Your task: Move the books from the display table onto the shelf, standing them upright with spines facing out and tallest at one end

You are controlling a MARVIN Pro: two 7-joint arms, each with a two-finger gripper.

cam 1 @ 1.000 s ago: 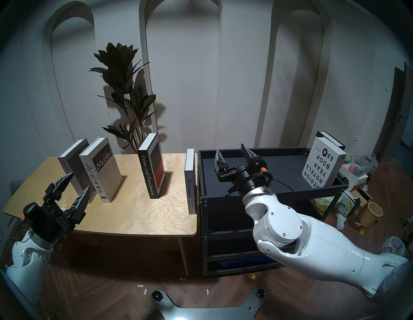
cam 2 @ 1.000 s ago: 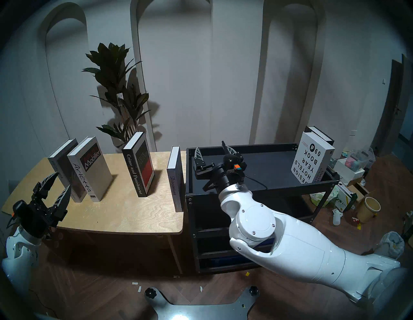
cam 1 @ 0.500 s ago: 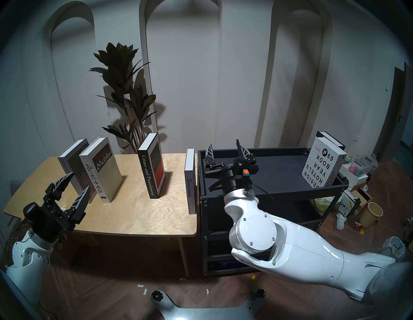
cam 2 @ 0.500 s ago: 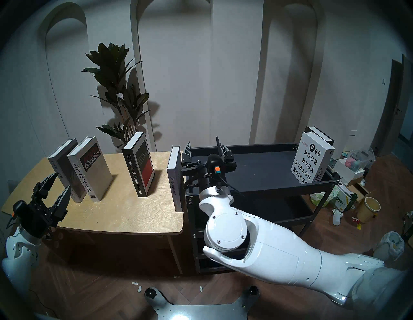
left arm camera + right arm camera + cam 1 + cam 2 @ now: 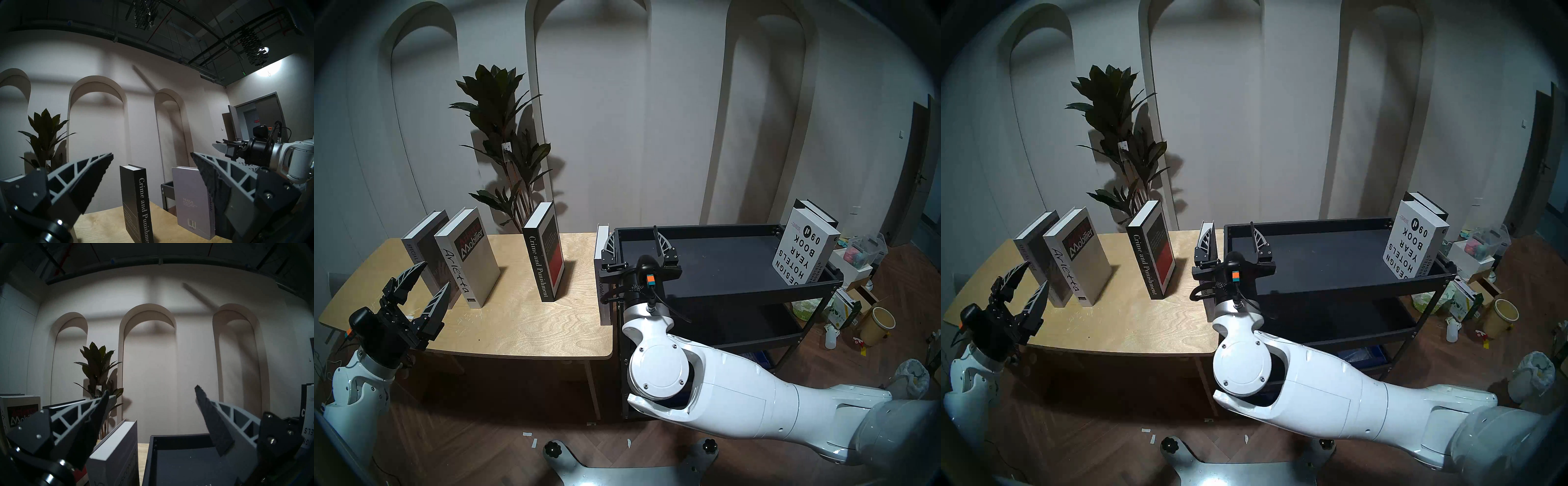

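From the head camera, the right gripper hangs released at the grey book, which stands upright on the right edge of the desk, just beside the black shelf. One finger is in front of the book's cover and the other over the shelf tray. Left of that book stand three more: Crime and Punishment, then Arietta and a grey one behind it. At the shelf's far right end two books already stand. To grip well, I judge the fingers should straddle the book's full thickness, clear the shelf rim, and close squarely so it stays upright.

In the left wrist view, the left gripper is spread wide and empty, near that book row's left end.

In the right wrist view, the grey book rises between the open fingers, close to the left one.

The desk is scratched pale plywood; arched white niches and a potted plant stand behind it.
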